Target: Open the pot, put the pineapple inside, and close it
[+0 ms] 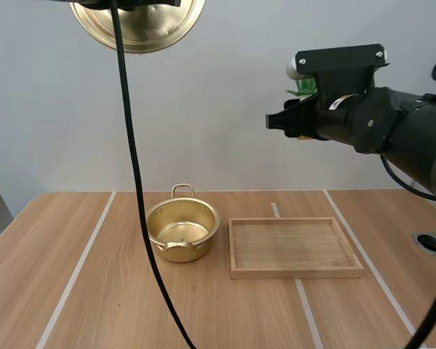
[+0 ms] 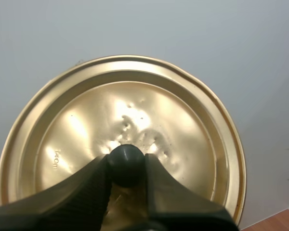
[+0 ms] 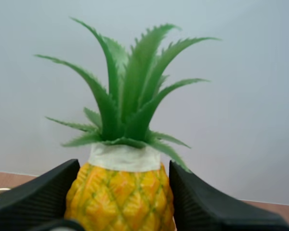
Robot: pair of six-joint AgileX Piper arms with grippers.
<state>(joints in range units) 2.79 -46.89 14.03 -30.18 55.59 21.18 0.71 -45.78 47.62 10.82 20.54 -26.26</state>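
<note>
Holding lid and pineapple aloft, pot uncovered

The gold lid (image 1: 138, 25) is held high above the worktop (image 1: 80, 291) by its black knob (image 2: 126, 161), on which the left end effector (image 2: 126, 168) is clamped. The pineapple (image 3: 120, 197) is gripped upright between the fingers of the right end effector (image 3: 124, 171), likewise raised. The uncovered pot (image 1: 182, 231) stands on the worktop, just beside the wooden tray (image 1: 294, 247).

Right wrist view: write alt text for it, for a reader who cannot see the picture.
The black right pincer holds a pineapple by its yellow body, green leaves pointing up, against a plain pale wall. A strip of wooden table lies beyond it.
</note>
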